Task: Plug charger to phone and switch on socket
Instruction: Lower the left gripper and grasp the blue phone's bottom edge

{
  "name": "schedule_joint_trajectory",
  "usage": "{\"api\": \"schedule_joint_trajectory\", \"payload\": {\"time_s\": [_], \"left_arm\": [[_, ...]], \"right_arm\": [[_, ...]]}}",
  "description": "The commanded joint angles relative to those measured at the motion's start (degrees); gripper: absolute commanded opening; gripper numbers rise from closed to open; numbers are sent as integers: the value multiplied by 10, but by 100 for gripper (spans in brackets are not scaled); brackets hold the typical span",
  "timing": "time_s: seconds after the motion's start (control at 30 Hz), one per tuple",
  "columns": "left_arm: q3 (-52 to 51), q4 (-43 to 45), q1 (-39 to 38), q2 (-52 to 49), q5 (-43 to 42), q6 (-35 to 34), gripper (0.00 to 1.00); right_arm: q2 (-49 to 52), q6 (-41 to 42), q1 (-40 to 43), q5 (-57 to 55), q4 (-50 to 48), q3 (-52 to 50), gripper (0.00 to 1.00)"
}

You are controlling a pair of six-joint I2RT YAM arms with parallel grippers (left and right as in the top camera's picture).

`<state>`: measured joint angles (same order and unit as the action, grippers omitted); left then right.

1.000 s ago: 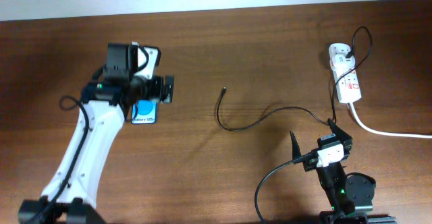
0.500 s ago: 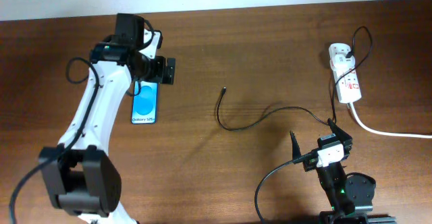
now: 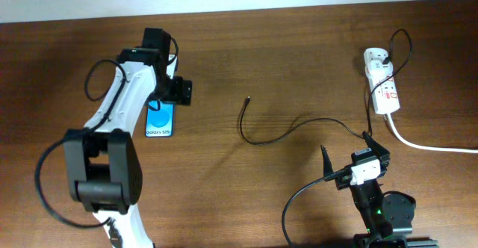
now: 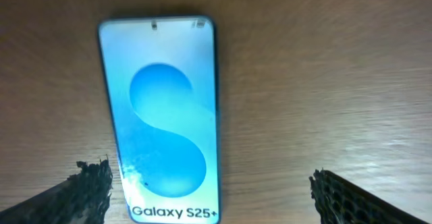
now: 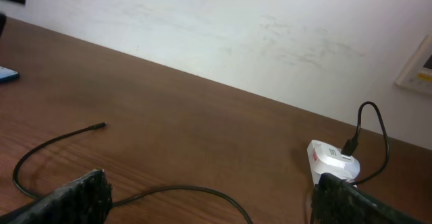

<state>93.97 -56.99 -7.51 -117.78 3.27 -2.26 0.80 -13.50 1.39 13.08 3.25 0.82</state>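
The phone (image 3: 160,121) lies flat on the left of the table with its blue screen up and "Galaxy" text at the near end. My left gripper (image 3: 167,98) hovers open over its far half; in the left wrist view the phone (image 4: 162,116) sits toward the left finger of the gripper (image 4: 214,196), untouched. The charger cable (image 3: 258,139) curls across the middle, its plug tip (image 3: 248,98) free on the wood. The white socket (image 3: 381,87) lies far right with the charger's other end plugged in. My right gripper (image 3: 348,152) stands open near the front, empty, held above the table.
A thick white cord (image 3: 426,145) runs from the socket off the right edge. The right wrist view shows the socket (image 5: 331,160), the plug tip (image 5: 101,125) and a pale wall behind the table's far edge. Black robot cables loop beside the left arm (image 3: 112,121).
The left arm has swung its elbow farther back and lowered its gripper, staying over the phone's far end. Its jaws stay open. The right arm, cable and socket have not moved.
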Motion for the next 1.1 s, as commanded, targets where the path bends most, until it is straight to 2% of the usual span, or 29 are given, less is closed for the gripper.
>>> {"api": "schedule_joint_trajectory", "payload": {"time_s": [0.0,0.17,0.27,0.4,1.07], "left_arm": [[10,-12,24,-42,6,-13,99],[8,-10,52,-60,1,-6,99],[8,-5,62,-60,-49,41,99],[7,-5,62,-61,-55,68,99],[6,14,61,-89,-58,71,99]], "right_arm": [[-5,2,-3,-3,1,-5,99],[-5,2,-3,-3,1,-5,99],[-5,2,-3,-3,1,-5,99],[-5,2,-3,-3,1,-5,99],[-5,2,-4,-3,1,-5,99]]}}
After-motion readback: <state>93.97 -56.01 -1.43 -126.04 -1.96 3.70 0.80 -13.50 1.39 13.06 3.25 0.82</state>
